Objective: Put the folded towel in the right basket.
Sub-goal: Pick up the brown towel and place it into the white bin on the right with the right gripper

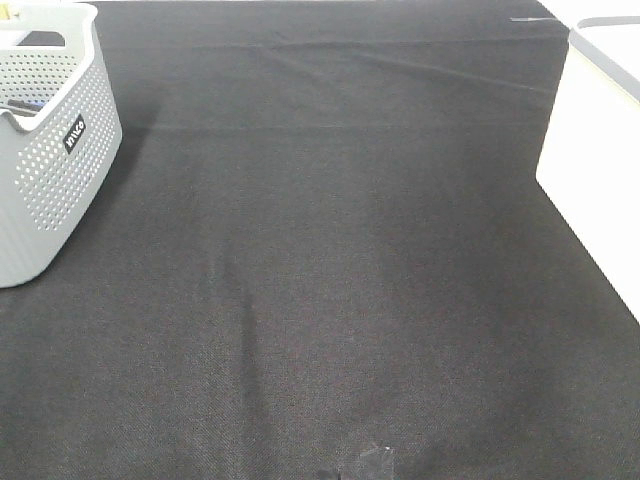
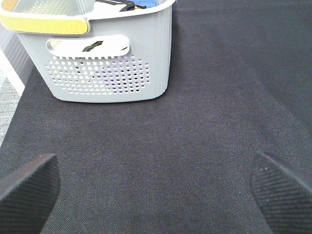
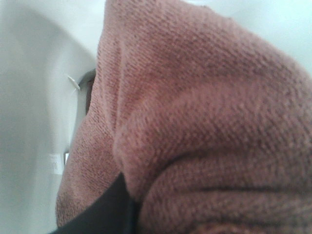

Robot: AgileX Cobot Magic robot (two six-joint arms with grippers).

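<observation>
The folded towel [image 3: 204, 122] is reddish-brown terry cloth and fills the right wrist view from very close. My right gripper [image 3: 130, 207] looks shut on it; only one black finger [image 3: 109, 212] shows, pressed against the cloth. White inner walls of the right basket [image 3: 29, 97] surround the towel. In the high view the right basket [image 1: 600, 150] is a white box at the right edge, and neither the towel nor either arm shows there. My left gripper [image 2: 156, 185] is open and empty, high above the black cloth.
A grey perforated basket [image 1: 55, 150] stands at the back left on the black cloth-covered table [image 1: 330, 280]. It also shows in the left wrist view [image 2: 102, 68], holding a yellow-edged item [image 2: 44, 22] and dark objects.
</observation>
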